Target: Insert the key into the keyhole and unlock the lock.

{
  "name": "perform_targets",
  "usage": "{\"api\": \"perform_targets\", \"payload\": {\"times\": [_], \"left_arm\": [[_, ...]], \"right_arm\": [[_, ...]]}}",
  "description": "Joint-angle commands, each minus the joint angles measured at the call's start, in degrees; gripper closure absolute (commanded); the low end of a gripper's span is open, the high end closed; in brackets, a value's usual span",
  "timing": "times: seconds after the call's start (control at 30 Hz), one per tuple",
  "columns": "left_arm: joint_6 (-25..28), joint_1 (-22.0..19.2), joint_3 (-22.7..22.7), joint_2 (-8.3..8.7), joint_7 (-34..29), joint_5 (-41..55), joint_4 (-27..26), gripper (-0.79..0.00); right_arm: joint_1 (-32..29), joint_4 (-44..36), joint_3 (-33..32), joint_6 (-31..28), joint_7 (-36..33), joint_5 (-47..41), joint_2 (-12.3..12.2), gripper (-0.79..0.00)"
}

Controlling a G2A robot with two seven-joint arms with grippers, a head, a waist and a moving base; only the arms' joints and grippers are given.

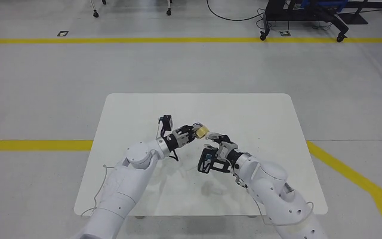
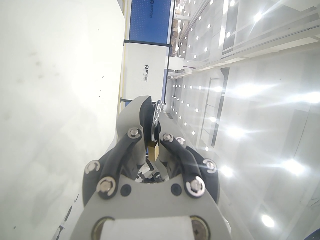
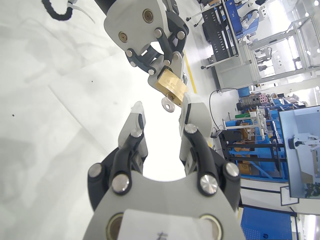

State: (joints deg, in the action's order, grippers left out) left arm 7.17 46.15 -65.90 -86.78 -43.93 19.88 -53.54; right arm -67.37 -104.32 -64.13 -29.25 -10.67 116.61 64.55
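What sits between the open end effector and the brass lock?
A silver key, its blade in the keyhole of the brass lock; its head sits between the open fingers of the right end effector. The right wrist view shows it.

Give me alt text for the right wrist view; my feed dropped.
The left gripper holds a brass padlock with the silver key seated in its keyhole. The right gripper has its fingers open on either side of the key's head, not gripping it.

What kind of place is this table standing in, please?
Probably a factory hall or robot workshop: yellow lines are painted on the floor, metal-framed work cells and blue storage racks stand in the background, and another white robot is there.
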Motion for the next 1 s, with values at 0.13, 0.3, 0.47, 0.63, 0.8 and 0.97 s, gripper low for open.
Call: {"api": "perform_targets", "payload": {"times": [0.13, 0.3, 0.47, 0.63, 0.8, 0.97], "left_arm": [[0.2, -0.1, 0.8, -0.08, 0.3, -0.1, 0.0, 0.000], [0.5, -0.2, 1.1, -0.10, 0.6, -0.1, 0.2, 0.000], [1.0, -0.3, 1.3, -0.06, 1.0, -0.1, 0.4, 0.000], [2.2, -0.3, 1.6, -0.04, 1.7, -0.7, 0.4, 0.000], [5.4, -0.2, 1.7, 0.00, 3.6, -2.2, 0.5, 0.000], [7.6, 0.1, 2.2, 0.04, 4.4, -3.6, 0.4, 0.000]], "right_arm": [[0.5, 1.1, -0.1, 0.4, 0.0, -0.9, 0.2, -0.215], [0.5, 1.9, -0.7, 0.6, 0.6, -3.1, 0.4, 0.000], [0.2, 2.9, -1.1, 0.6, 1.0, -5.4, 0.5, 0.000], [0.5, 4.5, -1.6, 0.9, 1.0, -10.4, 0.9, 0.000], [0.3, 6.3, -3.8, 0.3, 2.0, -19.4, 1.1, 0.000], [-0.2, 8.6, -6.5, -1.9, 2.1, -30.1, 1.2, 0.000]]}}
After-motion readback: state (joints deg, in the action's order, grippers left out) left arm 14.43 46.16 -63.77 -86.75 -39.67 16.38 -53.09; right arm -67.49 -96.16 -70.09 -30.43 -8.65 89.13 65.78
